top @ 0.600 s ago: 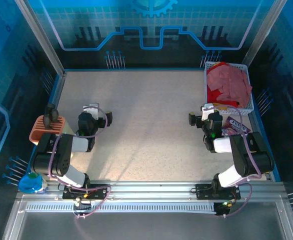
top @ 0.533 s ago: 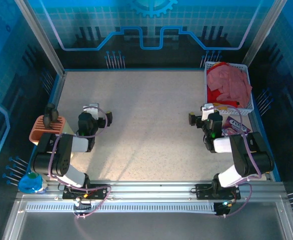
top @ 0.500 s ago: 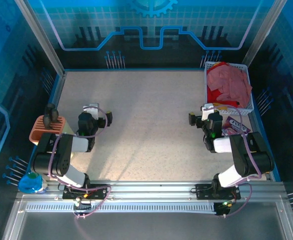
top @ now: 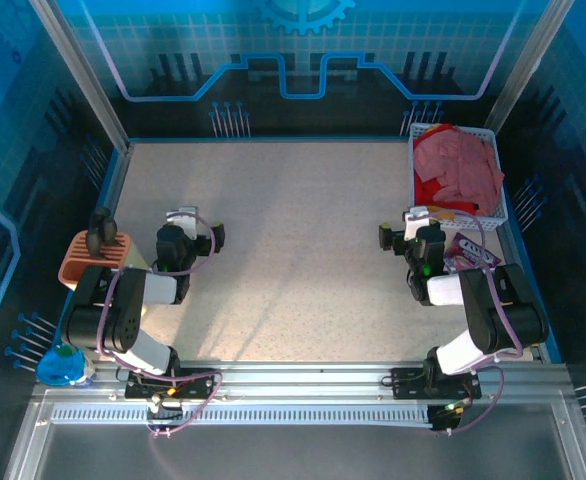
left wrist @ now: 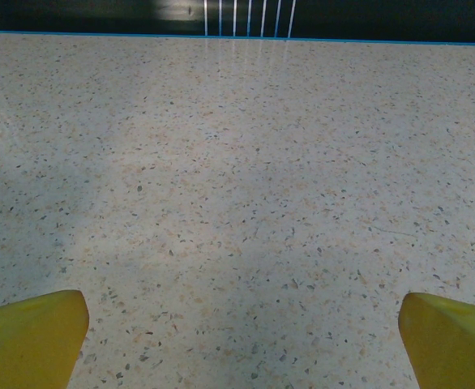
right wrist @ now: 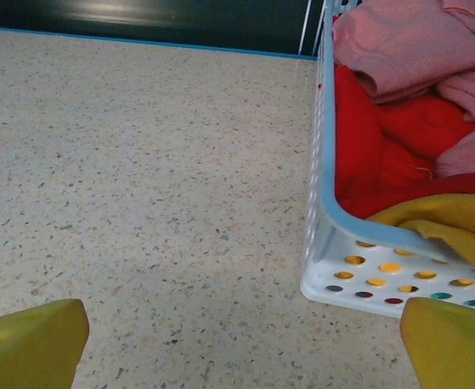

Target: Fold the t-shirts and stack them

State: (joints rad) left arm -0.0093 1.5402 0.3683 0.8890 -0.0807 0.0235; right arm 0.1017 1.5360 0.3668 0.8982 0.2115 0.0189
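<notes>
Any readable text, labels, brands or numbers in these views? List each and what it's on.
None can be read.
Gear emblem on the back panel: a sign only, no words.
Purple packet: print too small to read.
Basket and t-shirts: no label visible.

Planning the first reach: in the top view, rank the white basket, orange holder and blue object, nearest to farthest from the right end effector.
From the right end effector:
1. White basket, just ahead of it, far right.
2. Orange holder, left edge.
3. Blue object, near-left corner.
</notes>
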